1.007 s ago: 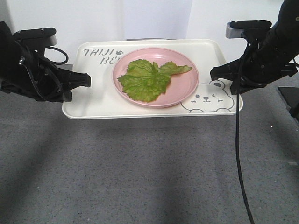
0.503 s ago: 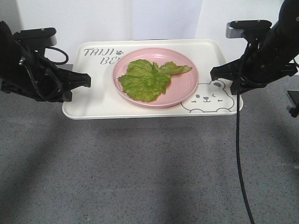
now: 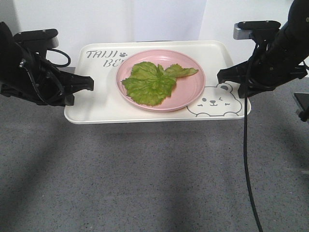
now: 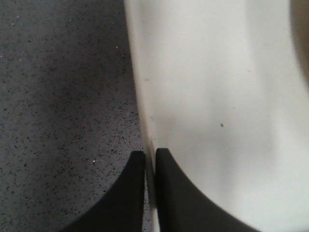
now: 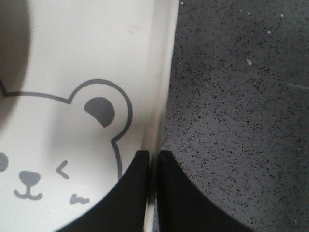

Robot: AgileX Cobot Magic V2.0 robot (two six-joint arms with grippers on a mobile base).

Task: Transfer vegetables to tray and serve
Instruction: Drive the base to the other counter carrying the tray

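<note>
The cream tray hangs level above the grey floor, held by both arms. On it rests a round pink plate with the vegetables, a crinkled green lettuce leaf, lying flat in its middle. My left gripper is shut on the tray's left rim, one finger each side of the rim wall. On the opposite side my right gripper is shut on the right rim, beside the bear drawing.
Speckled grey floor spreads beneath and in front of the tray. A white wall stands behind it. A black cable hangs from the right arm. A dark object shows at the right edge.
The tray, plate and both grippers keep their places in the view. The white panels behind and the dark object at the right edge shift sideways.
</note>
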